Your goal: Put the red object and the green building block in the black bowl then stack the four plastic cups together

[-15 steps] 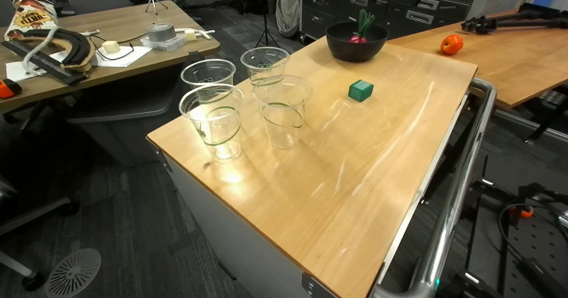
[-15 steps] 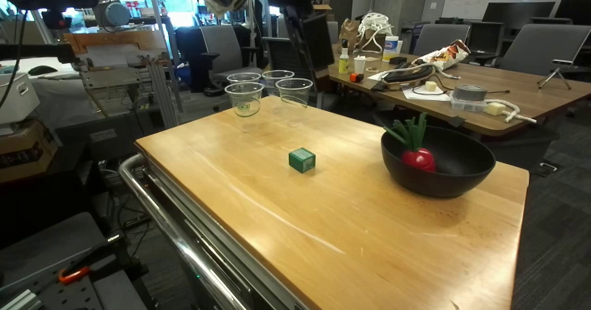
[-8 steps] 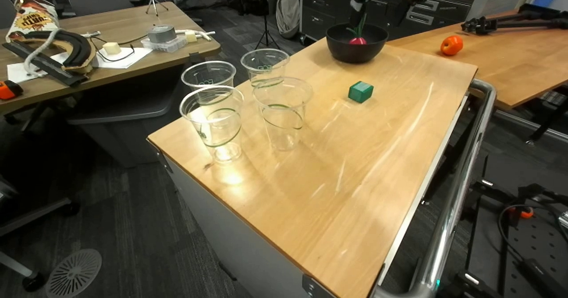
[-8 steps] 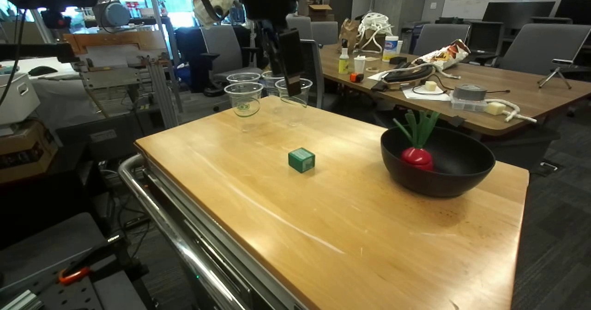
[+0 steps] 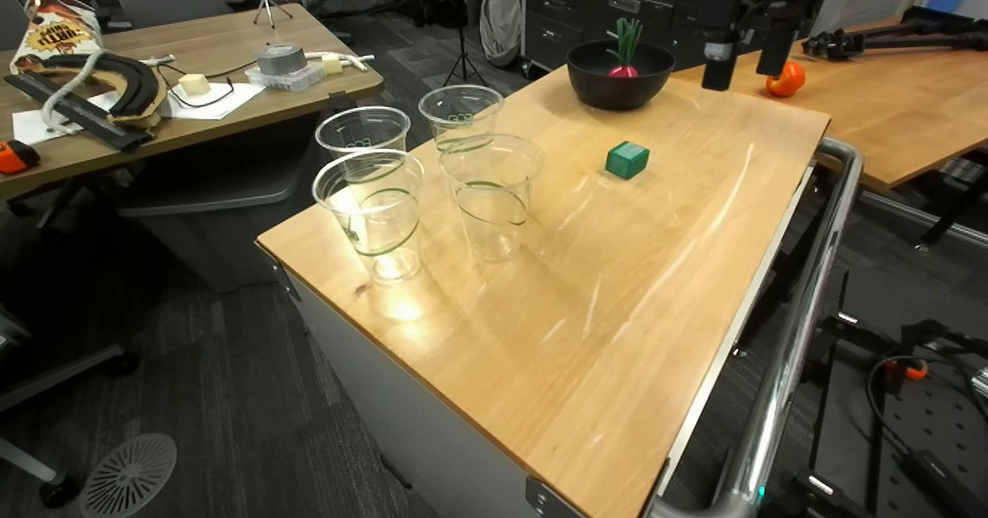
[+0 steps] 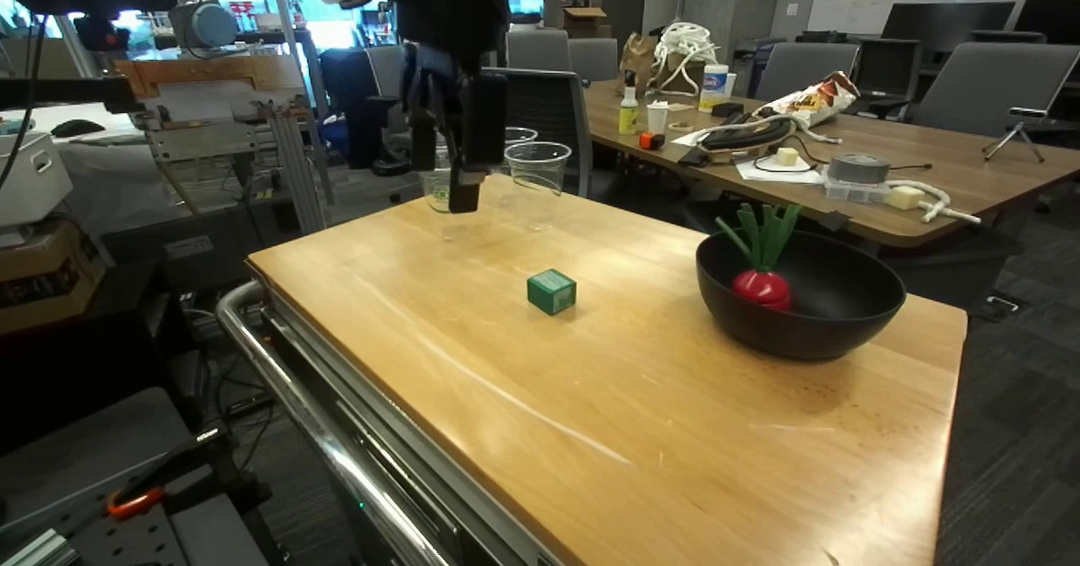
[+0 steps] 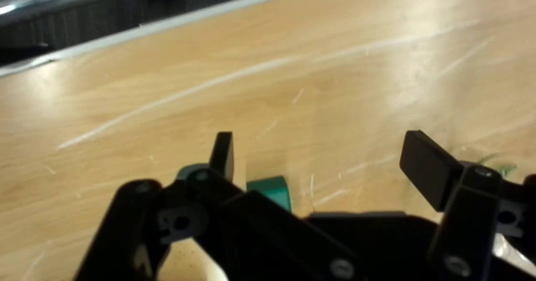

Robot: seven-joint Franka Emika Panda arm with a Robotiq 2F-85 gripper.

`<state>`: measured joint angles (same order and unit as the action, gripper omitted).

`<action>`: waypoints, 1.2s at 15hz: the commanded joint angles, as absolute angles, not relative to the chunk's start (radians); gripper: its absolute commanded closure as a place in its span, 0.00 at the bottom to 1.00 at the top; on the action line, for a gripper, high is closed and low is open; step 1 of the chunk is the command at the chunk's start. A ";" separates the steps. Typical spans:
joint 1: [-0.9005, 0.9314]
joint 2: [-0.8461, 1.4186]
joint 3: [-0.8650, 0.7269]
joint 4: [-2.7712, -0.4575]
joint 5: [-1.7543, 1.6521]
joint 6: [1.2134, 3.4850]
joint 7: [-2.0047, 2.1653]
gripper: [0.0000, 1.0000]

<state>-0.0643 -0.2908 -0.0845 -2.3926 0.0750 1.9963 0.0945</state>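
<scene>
With my pincer (image 7: pixel 320 157) spread and empty, I do best to centre it above the green building block (image 6: pixel 552 292), which sits on the worktop (image 6: pixel 658 414) apart from the black bowl (image 6: pixel 818 336) holding the red object (image 6: pixel 763 289), then descend straight and squeeze opposite faces.

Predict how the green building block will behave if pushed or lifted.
Pushed, the green building block would likely slide rather than roll, since its visible faces look flat. Its low, squat shape should resist tipping. Straight edges suggest it would feel stiff when gripped.
</scene>
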 commanded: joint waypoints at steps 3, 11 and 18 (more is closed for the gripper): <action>-0.071 -0.290 -0.071 -2.389 0.088 2.059 0.133 0.00; -0.089 -0.009 -0.073 -2.279 -0.093 2.290 0.129 0.00; -0.080 0.162 -0.068 -2.209 -0.041 2.349 0.055 0.00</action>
<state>-0.0798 0.1131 -0.0770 -2.2512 -0.1002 2.3349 0.1230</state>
